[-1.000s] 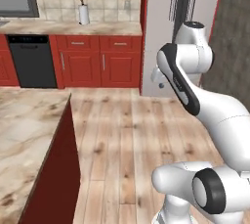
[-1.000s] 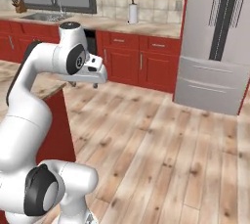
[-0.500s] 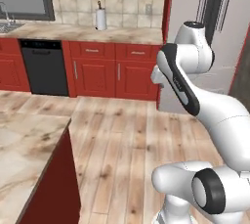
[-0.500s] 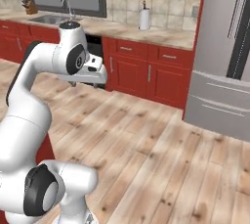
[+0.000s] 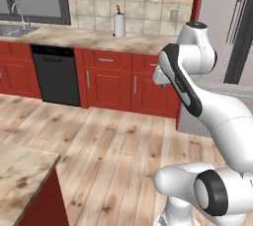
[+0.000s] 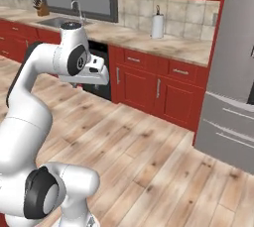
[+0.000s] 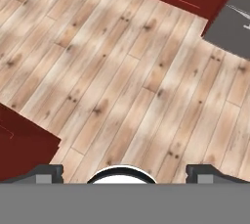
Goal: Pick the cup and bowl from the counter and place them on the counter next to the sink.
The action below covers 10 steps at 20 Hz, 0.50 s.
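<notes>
The cup and the bowl are out of view. My gripper (image 7: 126, 173) is open, its fingertips (image 7: 48, 172) wide apart with nothing between them, looking down on bare wood floor. The hand (image 5: 159, 78) hangs at chest height in front of the red cabinets, and its gripper (image 6: 75, 85) points down. The sink (image 5: 13, 30) with its curved tap (image 5: 19, 13) lies at the far left of the tan wall counter (image 5: 99, 37). In the right base view the sink (image 6: 57, 22) sits behind my arm, set in the same counter (image 6: 149, 42).
A corner of a tan island counter (image 5: 20, 180) juts in at lower left. A black dishwasher (image 5: 57, 74) stands under the wall counter, a paper towel roll (image 5: 118, 24) on the counter further right. A grey fridge (image 6: 233, 72) stands at right. Wood floor (image 7: 122, 71) lies open between.
The whole picture has slid rightward: the base has turned, bringing the sink and window into the left base view. The arm holds the same pose, gripper still open.
</notes>
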{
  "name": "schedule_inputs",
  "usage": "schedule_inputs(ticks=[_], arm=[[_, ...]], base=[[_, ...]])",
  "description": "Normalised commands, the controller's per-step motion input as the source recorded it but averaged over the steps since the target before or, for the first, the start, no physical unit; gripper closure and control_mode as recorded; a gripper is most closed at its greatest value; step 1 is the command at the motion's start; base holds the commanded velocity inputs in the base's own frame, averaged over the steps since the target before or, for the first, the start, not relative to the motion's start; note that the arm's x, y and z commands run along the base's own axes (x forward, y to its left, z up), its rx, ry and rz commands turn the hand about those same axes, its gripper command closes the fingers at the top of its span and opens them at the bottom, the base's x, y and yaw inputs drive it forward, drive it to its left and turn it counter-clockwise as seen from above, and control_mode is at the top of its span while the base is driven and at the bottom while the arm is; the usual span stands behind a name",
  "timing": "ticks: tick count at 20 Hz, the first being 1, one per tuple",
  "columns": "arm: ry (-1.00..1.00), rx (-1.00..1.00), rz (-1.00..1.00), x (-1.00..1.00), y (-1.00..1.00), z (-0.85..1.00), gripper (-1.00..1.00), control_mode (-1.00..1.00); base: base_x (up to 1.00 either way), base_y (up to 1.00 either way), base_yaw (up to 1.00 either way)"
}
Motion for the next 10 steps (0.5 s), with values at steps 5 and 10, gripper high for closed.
schedule_inputs(ticks=[5, 10], arm=[[0.00, 0.00, 0.00, 0.00, 0.00, 0.00, -1.00, 1.00], [0.00, 0.00, 0.00, 0.00, 0.00, 0.00, -1.00, 1.00]], base=[[1.00, -0.57, 0.28], [1.00, -0.63, 0.31]])
